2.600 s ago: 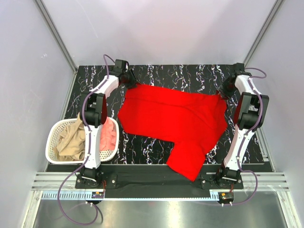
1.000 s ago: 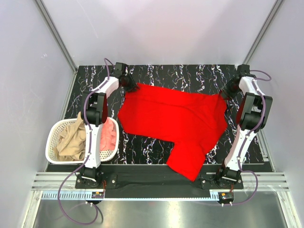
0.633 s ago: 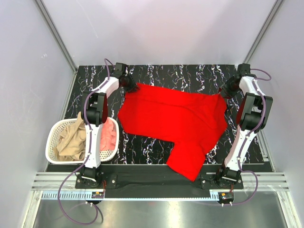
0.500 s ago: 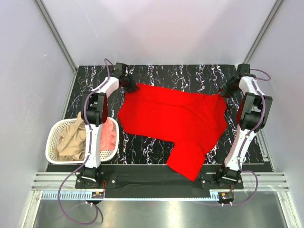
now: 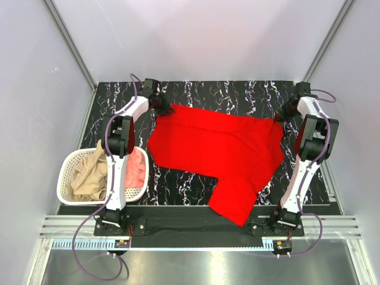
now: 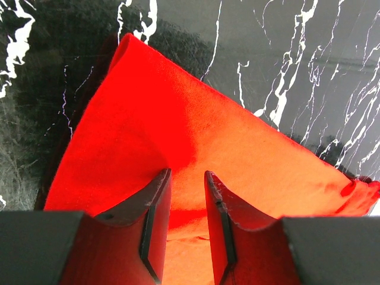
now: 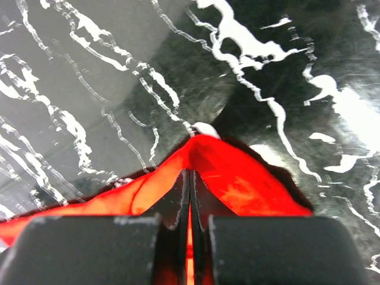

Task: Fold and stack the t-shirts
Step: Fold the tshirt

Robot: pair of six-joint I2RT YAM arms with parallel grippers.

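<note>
While the red t-shirt (image 5: pixel 219 148) had barely shifted on the black marbled table (image 5: pixel 231 92) over the last few seconds, both arms had made small adjustments at its far corners. The left gripper (image 6: pixel 185 173) had stayed nearly in place at the far-left corner, and the right gripper had barely shifted at the far-right one. That suggested the shirt was being gripped at its two far corners for spreading or a first fold, and no fold had been made yet. One end of the shirt still trailed toward the near edge, between the arm bases.

In the left wrist view the jaws stood only narrowly apart, straddling the cloth just inside the corner. Red fabric filled the gap, but whether it was truly pinched could not be told. The right gripper (image 7: pixel 191 173) was pressed almost fully together on the far-right corner, with only a thin sliver of red between its fingers. The white laundry basket (image 5: pixel 62 178) to the left still held a tan garment (image 5: pixel 89 175) and a pink garment (image 5: pixel 138 169).
</note>
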